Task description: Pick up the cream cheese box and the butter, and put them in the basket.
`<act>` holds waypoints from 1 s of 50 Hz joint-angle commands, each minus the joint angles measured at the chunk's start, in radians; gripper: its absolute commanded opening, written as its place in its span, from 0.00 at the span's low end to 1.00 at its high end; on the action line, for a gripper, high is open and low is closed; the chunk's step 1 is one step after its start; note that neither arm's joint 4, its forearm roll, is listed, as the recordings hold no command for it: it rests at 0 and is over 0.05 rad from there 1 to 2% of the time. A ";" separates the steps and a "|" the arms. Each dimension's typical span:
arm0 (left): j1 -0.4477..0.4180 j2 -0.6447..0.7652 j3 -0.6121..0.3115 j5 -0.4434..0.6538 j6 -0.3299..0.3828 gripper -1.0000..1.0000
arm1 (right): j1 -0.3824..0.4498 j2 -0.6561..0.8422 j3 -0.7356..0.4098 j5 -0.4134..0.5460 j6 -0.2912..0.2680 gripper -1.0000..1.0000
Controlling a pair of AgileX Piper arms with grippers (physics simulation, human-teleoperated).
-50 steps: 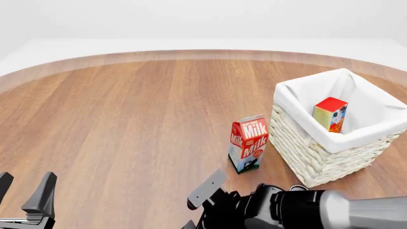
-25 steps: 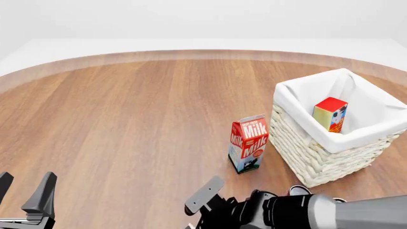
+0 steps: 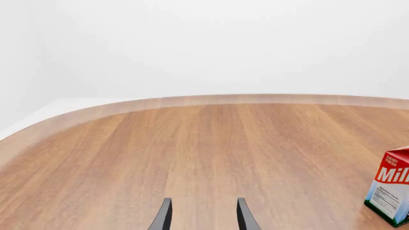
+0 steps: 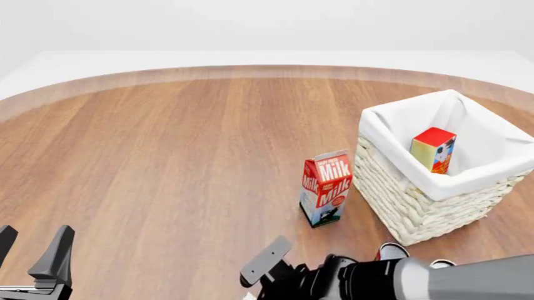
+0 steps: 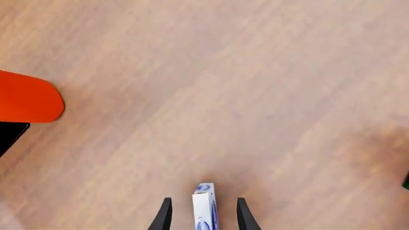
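The cream cheese box (image 5: pixel 204 207), narrow, white and blue, lies on the table between my right gripper's (image 5: pixel 202 215) open fingers, with a gap on each side. In the front view that gripper (image 4: pixel 260 275) is low at the near edge and the box is out of view. The wicker basket (image 4: pixel 409 209) stands at the right. Inside it a carton with a red end up and an orange-yellow side (image 4: pixel 433 150) leans on the liner. It looks like the butter, but no lettering shows. My left gripper (image 4: pixel 32 245) is open and empty at the near left, and it also shows in its own wrist view (image 3: pixel 203 216).
A red-and-white Milk carton (image 4: pixel 326 187) stands upright just left of the basket and shows in the left wrist view (image 3: pixel 391 191). A small red-and-white thing (image 4: pixel 392 251) shows behind my right arm. An orange-red rounded thing (image 5: pixel 26 103) lies near the right gripper.
My right arm has sunk lower and nearer to me, its finger shifting slightly left. The small red-and-white thing behind it has come into view. The left arm has not moved.
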 commanded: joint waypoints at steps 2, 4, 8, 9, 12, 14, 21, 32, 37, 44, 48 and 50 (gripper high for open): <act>0.000 0.000 0.000 0.000 0.000 1.00 | 0.009 0.018 0.001 -0.013 0.011 1.00; 0.000 0.000 0.000 0.000 0.000 1.00 | 0.012 0.023 0.001 -0.016 0.013 1.00; 0.000 0.000 0.000 0.000 0.000 1.00 | 0.011 0.024 0.000 -0.016 0.015 1.00; 0.000 0.000 0.000 0.000 0.000 1.00 | 0.011 0.026 0.000 -0.018 0.015 1.00; 0.000 0.000 0.000 0.000 0.000 1.00 | 0.014 0.032 0.002 -0.022 0.019 1.00; 0.000 0.000 0.000 0.000 0.000 1.00 | 0.016 0.041 0.005 -0.030 0.023 1.00; 0.000 0.000 0.000 0.000 0.000 1.00 | 0.020 0.055 0.010 -0.043 0.032 1.00; 0.000 0.000 0.000 0.000 0.000 1.00 | 0.018 0.058 0.013 -0.048 0.035 1.00; 0.000 0.000 0.000 0.000 0.000 1.00 | 0.003 0.032 0.013 -0.038 0.018 0.00; 0.000 0.000 0.000 0.000 0.000 1.00 | -0.025 0.001 0.018 -0.025 -0.008 0.00; 0.000 0.000 0.000 0.000 0.000 1.00 | -0.026 -0.010 0.014 -0.017 -0.013 0.00; 0.000 0.000 0.000 0.000 0.000 1.00 | -0.031 -0.022 0.011 -0.009 -0.019 0.00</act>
